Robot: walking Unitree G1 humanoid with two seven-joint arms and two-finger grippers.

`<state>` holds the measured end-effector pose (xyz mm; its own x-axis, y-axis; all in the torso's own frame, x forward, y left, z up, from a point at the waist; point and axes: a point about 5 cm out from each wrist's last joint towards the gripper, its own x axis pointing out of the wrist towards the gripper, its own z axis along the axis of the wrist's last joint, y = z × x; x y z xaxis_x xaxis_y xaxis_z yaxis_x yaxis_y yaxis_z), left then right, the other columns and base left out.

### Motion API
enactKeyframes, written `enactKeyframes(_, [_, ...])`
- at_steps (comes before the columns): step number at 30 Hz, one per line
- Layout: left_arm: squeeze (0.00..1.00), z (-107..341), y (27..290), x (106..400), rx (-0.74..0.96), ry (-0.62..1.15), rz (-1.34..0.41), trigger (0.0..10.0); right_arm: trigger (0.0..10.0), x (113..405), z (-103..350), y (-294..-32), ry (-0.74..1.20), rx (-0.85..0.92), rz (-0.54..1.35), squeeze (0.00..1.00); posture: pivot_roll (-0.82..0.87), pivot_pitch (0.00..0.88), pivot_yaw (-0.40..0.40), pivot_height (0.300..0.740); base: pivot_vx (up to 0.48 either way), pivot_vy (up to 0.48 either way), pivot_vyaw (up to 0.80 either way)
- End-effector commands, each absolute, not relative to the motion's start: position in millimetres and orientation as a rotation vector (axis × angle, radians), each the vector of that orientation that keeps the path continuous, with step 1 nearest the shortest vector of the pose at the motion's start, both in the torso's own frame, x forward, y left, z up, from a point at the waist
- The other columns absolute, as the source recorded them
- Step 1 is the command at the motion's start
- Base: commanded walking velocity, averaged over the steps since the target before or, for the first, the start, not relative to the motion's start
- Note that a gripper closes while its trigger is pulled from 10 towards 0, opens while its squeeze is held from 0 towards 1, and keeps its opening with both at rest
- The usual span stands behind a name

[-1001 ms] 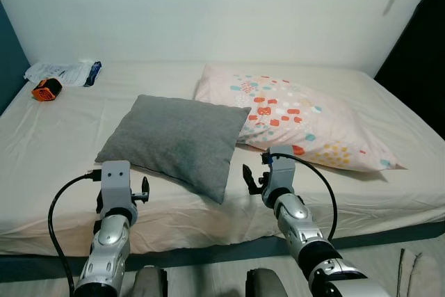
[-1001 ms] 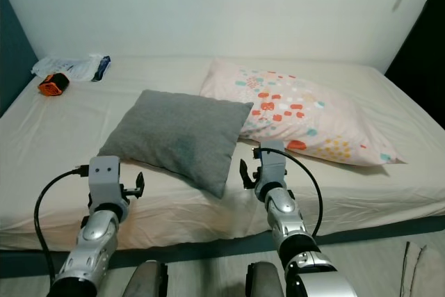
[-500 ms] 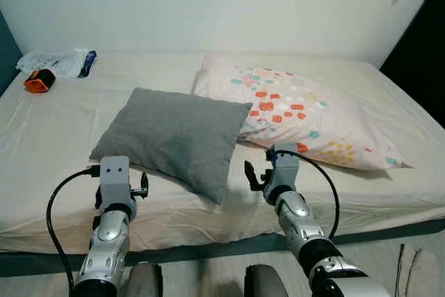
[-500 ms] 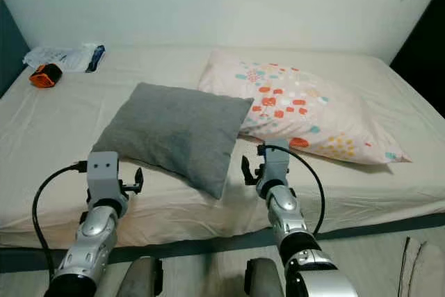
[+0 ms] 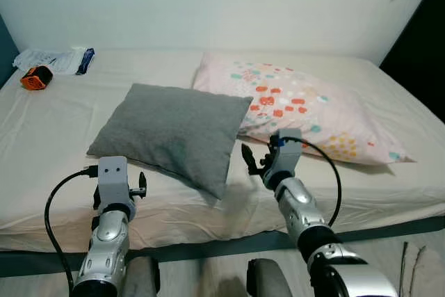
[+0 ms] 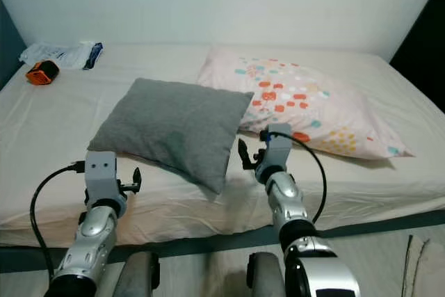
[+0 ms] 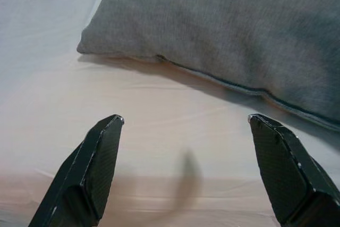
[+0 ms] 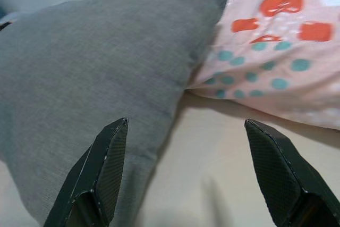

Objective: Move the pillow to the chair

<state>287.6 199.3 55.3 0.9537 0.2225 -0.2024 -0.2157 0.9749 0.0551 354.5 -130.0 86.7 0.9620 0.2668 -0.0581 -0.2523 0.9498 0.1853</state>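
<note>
A grey square pillow (image 5: 170,133) lies on the bed, one corner resting against a larger pink pillow (image 5: 299,106) with coloured spots. My left gripper (image 5: 119,187) hovers open over the sheet just short of the grey pillow's near left edge (image 7: 228,30); nothing sits between its fingers (image 7: 98,158). My right gripper (image 5: 264,158) is open too, beside the grey pillow's near right corner. Its wrist view has the grey pillow (image 8: 95,67) on one side and the pink pillow (image 8: 276,41) on the other, with bare sheet between the fingers (image 8: 109,158).
The bed (image 5: 55,144) with its cream sheet spans the view, its front edge just below my grippers. An orange object (image 5: 31,78) and white packets (image 5: 55,60) lie at the far left corner. A dark shape (image 5: 421,53) stands at the right by the wall.
The view has shifted slightly as the camera moved. My right gripper has reached a little farther over the bed towards the gap between the pillows. The pillows lie as before.
</note>
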Motion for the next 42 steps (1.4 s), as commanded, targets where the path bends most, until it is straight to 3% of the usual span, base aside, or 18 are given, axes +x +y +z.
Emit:
enactKeyframes(1, [0.00, 57, 200, 288, 0.042, 0.209, 0.230, 10.0, 10.0, 359, 95, -127, 0.048, 0.193, 0.292, 0.00, 0.09, 0.036, -0.105, 0.561, 0.000, 0.000, 0.00])
enactKeyframes(9, [0.00, 65, 204, 290, 0.045, 0.176, 0.245, 10.0, 10.0, 364, 107, -131, -0.001, 0.244, 0.318, 0.00, 0.13, 0.047, -0.125, 0.561, 0.000, 0.000, 0.00])
enactKeyframes(11, [0.00, 66, 206, 289, 0.069, 0.177, 0.245, 10.0, 10.0, 366, 109, -136, -0.019, 0.264, 0.304, 0.04, 0.15, 0.054, -0.124, 0.561, 0.000, 0.000, 0.00])
enactKeyframes(12, [0.00, 67, 206, 289, 0.099, 0.177, 0.236, 10.0, 10.0, 366, 111, -138, -0.031, 0.276, 0.298, 1.00, 0.15, 0.054, -0.124, 0.561, 0.000, 0.000, 0.00])
enactKeyframes(16, [0.00, 70, 213, 285, 0.065, 0.168, 0.264, 10.0, 10.0, 370, 113, -140, -0.033, 0.359, 0.272, 1.00, 0.19, 0.066, -0.122, 0.561, 0.000, 0.000, 0.00])
enactKeyframes(25, [0.00, 68, 225, 269, 0.090, 0.186, 0.310, 10.0, 10.0, 377, 117, -147, 0.018, 0.357, 0.184, 1.00, 0.20, 0.118, -0.120, 0.561, 0.000, 0.000, 0.00])
enactKeyframes(26, [0.00, 69, 226, 267, 0.093, 0.181, 0.319, 10.0, 10.0, 380, 121, -145, 0.030, 0.346, 0.201, 0.39, 0.20, 0.136, -0.115, 0.561, 0.000, 0.000, 0.00])
enactKeyframes(27, [0.00, 69, 226, 267, 0.093, 0.181, 0.319, 10.0, 10.0, 380, 121, -145, 0.030, 0.346, 0.201, 0.39, 0.20, 0.136, -0.115, 0.561, 0.000, 0.000, 0.00])
enactKeyframes(28, [0.00, 71, 227, 265, 0.068, 0.168, 0.337, 10.0, 10.0, 383, 126, -142, 0.036, 0.361, 0.236, 0.00, 0.20, 0.153, -0.116, 0.561, 0.000, 0.000, 0.00])
enactKeyframes(42, [0.00, 94, 208, 266, -0.003, 0.085, 0.195, 10.0, 10.0, 389, 134, -137, 0.089, 0.378, 0.303, 0.00, 0.26, 0.207, -0.110, 0.561, 0.000, 0.000, 0.00])
